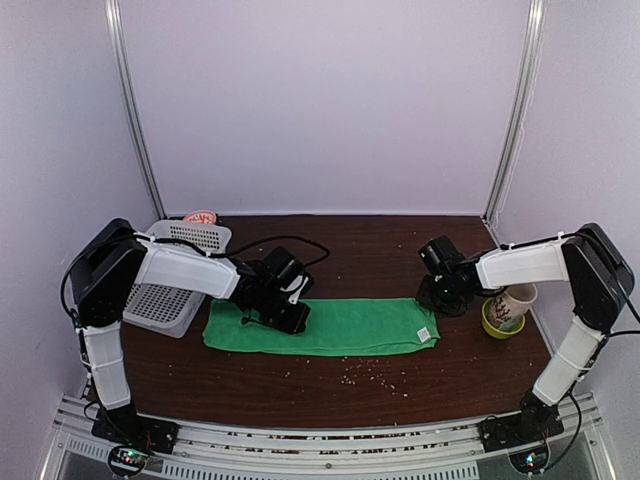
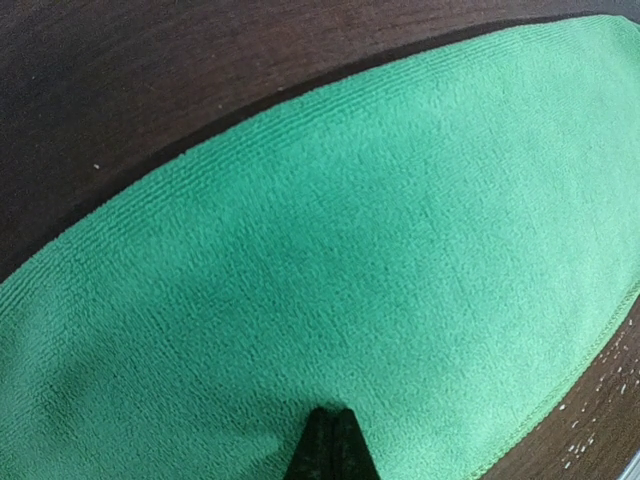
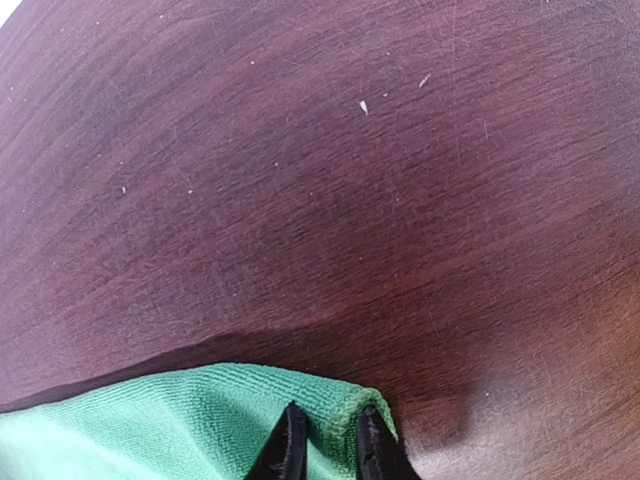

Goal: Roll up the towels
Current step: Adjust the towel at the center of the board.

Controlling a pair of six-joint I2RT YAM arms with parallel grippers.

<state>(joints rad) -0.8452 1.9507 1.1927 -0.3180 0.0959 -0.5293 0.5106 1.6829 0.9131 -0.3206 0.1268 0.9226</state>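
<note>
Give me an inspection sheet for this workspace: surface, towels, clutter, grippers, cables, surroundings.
Surface: dark brown wooden table, finely scratched, with pale crumbs scattered near the front.
Job's things: bright green cloth towel lies flat as a long folded strip, not rolled; pinkish orange-printed cloth sits at the far corner of the white perforated plastic basket, mostly hidden.
Clutter: cream patterned mug and yellow-green bowl together at the right edge.
Grippers: left gripper shut, tips on the towel's left part; right gripper pinching the towel's right corner.
Cables: black cable loops above the left wrist, off the towel.
Surroundings: pale lilac walls, metal posts.
</note>
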